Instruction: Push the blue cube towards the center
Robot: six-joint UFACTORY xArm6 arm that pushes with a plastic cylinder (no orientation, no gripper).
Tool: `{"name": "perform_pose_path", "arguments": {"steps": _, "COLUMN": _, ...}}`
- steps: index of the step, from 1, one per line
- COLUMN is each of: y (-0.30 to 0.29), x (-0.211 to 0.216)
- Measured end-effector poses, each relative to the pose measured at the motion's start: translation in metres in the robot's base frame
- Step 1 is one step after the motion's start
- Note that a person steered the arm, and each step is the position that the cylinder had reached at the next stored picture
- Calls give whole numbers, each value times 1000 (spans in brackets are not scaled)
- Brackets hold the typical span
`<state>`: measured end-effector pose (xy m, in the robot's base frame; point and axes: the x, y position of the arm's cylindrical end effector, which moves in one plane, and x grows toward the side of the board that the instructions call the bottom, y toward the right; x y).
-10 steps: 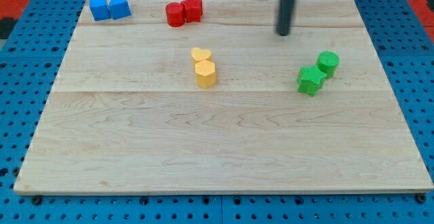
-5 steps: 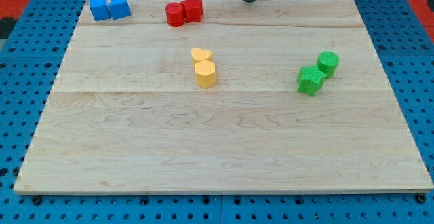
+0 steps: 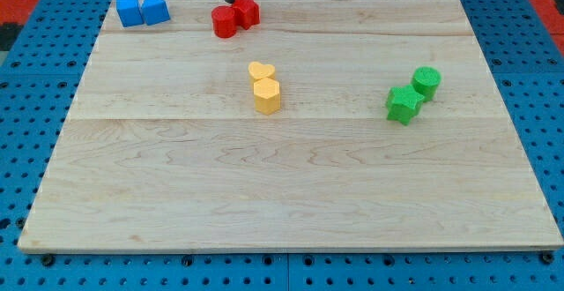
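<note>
A blue cube (image 3: 129, 11) sits at the board's top left, touching a second blue block (image 3: 155, 9) on its right. My tip (image 3: 232, 1) is at the view's top edge, just above two red blocks (image 3: 234, 17) and well to the right of the blue pair. It appears to touch the red blocks' top side.
A yellow heart block (image 3: 261, 70) and a yellow hexagonal block (image 3: 267, 95) sit near the board's middle. A green star block (image 3: 403, 104) and a green cylinder (image 3: 426, 82) sit at the right. The wooden board (image 3: 282, 194) lies on a blue pegboard.
My tip has moved left along the board's top edge, from the right of the red blocks to just above them. The red blocks have shifted slightly left.
</note>
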<state>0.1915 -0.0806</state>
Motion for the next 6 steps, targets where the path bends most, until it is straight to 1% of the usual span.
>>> {"name": "perform_pose_path", "arguments": {"steps": 1, "y": -25, "x": 0}}
{"name": "perform_pose_path", "arguments": {"steps": 3, "y": -143, "x": 0}}
{"name": "perform_pose_path", "arguments": {"steps": 4, "y": -187, "x": 0}}
{"name": "perform_pose_path", "arguments": {"steps": 5, "y": -188, "x": 0}}
{"name": "perform_pose_path", "arguments": {"steps": 6, "y": -186, "x": 25}}
